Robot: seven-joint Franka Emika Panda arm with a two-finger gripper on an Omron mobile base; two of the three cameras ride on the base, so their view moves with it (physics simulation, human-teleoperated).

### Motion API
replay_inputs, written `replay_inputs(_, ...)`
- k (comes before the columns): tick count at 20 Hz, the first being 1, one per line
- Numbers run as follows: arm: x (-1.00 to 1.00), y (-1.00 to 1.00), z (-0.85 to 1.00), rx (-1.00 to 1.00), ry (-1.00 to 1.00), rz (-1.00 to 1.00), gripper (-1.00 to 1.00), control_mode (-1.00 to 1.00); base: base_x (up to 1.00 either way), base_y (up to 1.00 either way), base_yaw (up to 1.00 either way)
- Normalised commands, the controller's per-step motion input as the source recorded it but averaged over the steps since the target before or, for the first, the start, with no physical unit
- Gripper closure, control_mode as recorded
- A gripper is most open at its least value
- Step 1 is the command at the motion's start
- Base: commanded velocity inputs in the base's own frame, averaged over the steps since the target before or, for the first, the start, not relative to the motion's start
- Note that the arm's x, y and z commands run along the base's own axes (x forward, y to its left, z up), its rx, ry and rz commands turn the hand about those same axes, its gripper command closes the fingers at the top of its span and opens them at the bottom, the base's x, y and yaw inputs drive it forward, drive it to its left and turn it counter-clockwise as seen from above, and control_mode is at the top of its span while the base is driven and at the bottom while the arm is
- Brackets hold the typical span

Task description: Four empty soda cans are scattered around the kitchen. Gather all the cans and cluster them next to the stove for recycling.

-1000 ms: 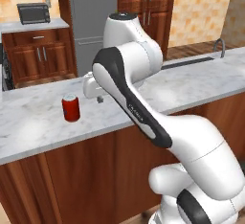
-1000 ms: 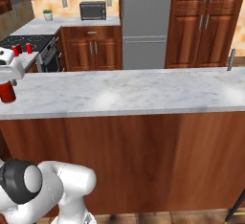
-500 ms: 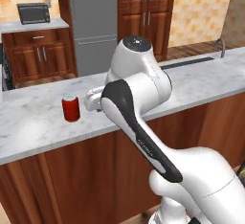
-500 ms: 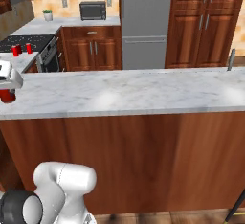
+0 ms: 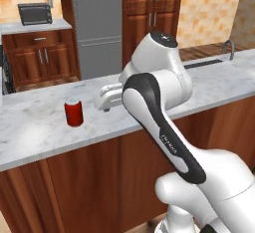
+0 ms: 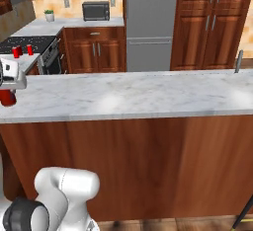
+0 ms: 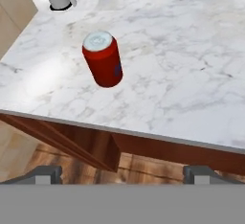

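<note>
Far back, two soda cans (image 6: pixel 23 51) sit beside the stove (image 6: pixel 24 44); gripper (image 7: pixel 123 173) spread wide.

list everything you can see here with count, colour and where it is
soda cans: three, red; one upright on the island counter, two far back beside the stove
island counter: one, white marble over brown wood
stove: one, black, back left
microwave: one, dark steel, back counter
fridge: one, steel, back wall
plant: one, green, back counter
faucet: one, grey, island's far end
gripper: one, jaws open, short of the near can
</note>
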Motion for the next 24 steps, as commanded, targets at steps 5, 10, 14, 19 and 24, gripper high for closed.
replay_inputs(5,0.00,0.25,-0.04,-0.01,0.06,0.00,-1.00,-1.00,0.00,0.00,0.00)
replay_inputs(10,0.00,0.33,-0.02,-0.08,0.05,0.00,-1.00,-1.00,0.00,0.00,0.00)
replay_inputs(14,0.02,0.16,0.00,-0.10,0.06,0.00,-1.00,-1.00,0.00,0.00,0.00)
replay_inputs(19,0.11,0.05,0.00,-0.03,0.05,0.00,-1.00,-1.00,0.00,0.00,0.00)
replay_inputs(24,0.28,0.01,0.00,0.00,0.10,0.00,-1.00,-1.00,0.00,0.00,0.00)
